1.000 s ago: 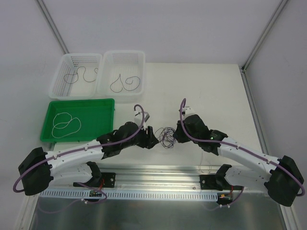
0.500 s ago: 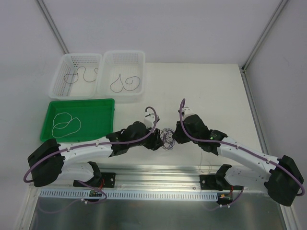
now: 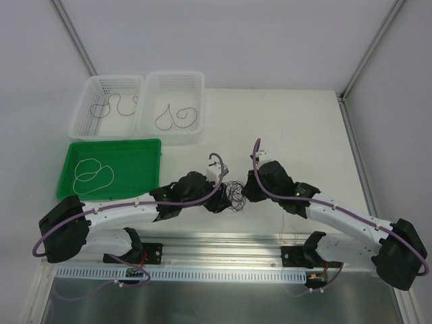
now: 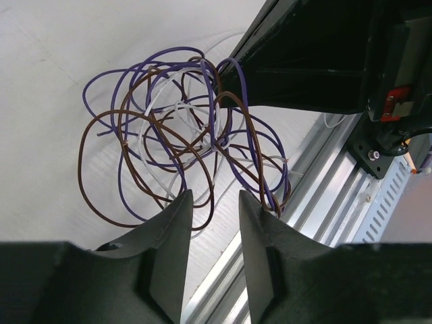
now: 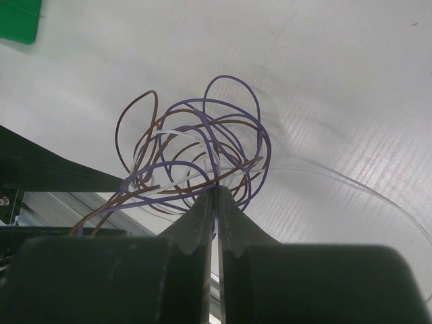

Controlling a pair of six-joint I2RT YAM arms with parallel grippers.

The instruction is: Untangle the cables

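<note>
Here, right gripper [image 5: 216,192] pinching tangled cables [image 5: 202,140], pinched strand indistinguishable, left gripper [image 4: 214,198] spread beside tangle, contact unclear.

The tangle of thin purple, brown and white wire cables [image 3: 234,194] is held up above the white table [image 3: 297,135], near its front edge, between the left gripper [image 3: 221,202] and the right gripper [image 3: 246,194]. At far left stand two white mesh plastic baskets [image 3: 115,78] side by side; the green plastic tray [image 3: 115,142] lies directly before them.

place: robotics lab | evidence: white enclosure walls [image 3: 236,40], aluminium rail [image 3: 223,246], bolted arms [image 3: 115,212]
</note>
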